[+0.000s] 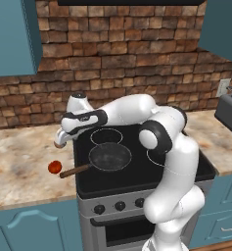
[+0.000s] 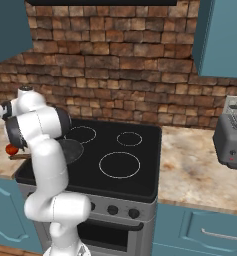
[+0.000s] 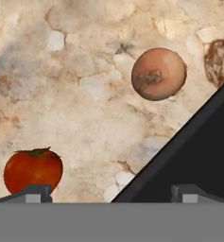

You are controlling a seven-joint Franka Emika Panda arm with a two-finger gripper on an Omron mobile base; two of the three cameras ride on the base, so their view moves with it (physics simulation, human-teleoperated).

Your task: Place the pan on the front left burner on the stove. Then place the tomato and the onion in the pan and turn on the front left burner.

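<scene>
Rendered pics, even bright light, no glare, no visible shadows under the tomato and onion on the counter, low-res, slightly blurry throughout, no edge distortion

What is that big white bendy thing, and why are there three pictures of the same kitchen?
It is a robot arm. Two cameras sit behind it, one on each side, looking over the stove. The third camera rides on the arm's hand, looking down at the counter. The claw at the arm's end is open and holds nothing. On the stove sits a dark pan with a wooden handle. On the counter beside the stove lie a red tomato and a brownish onion. A toaster stands on the counter on the other side.
</scene>
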